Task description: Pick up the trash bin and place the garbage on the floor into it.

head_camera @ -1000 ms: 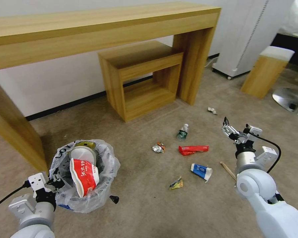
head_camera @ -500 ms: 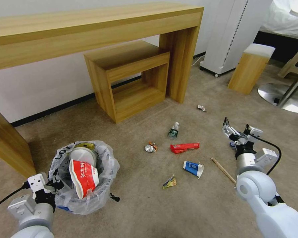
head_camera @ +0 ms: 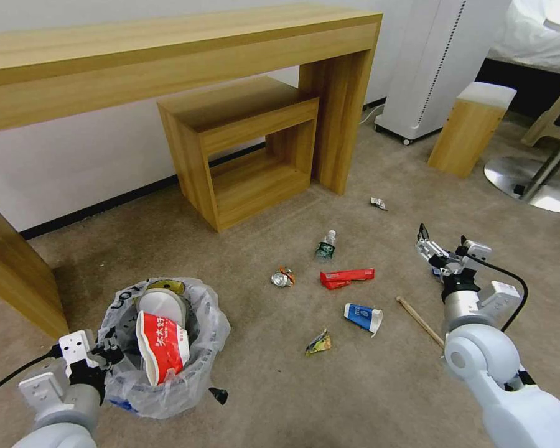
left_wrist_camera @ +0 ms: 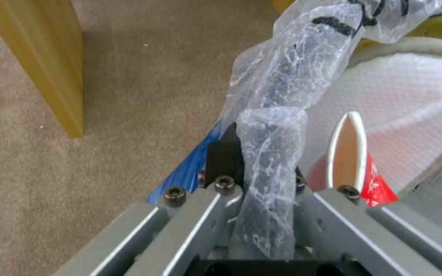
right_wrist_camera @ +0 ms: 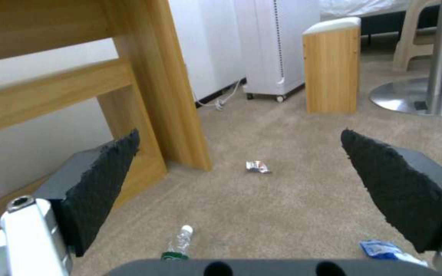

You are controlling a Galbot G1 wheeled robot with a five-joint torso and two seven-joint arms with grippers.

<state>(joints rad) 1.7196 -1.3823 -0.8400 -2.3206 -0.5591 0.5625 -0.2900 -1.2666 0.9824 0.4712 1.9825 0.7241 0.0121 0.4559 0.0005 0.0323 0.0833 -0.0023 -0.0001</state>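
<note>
Left claw (head_camera: 109, 354) clamps the trash bin (head_camera: 168, 348) rim — right claw (head_camera: 442, 246) gapes over the wooden stick (head_camera: 420, 320).

Bin dropped and shifted slightly right since 0.5 s ago.
Left claw (head_camera: 109, 354) with the clamped bag-lined round trash bin (head_camera: 168, 348) sits lower in head view; before that, the camera panned right.

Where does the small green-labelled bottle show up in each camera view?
Head view: the bottle lies on the carpet, middle of the picture.
Left wrist view: not in it.
Right wrist view: the bottle sits at the bottom edge, between the open pads.
Shared landmark: the tall table leg.
</note>
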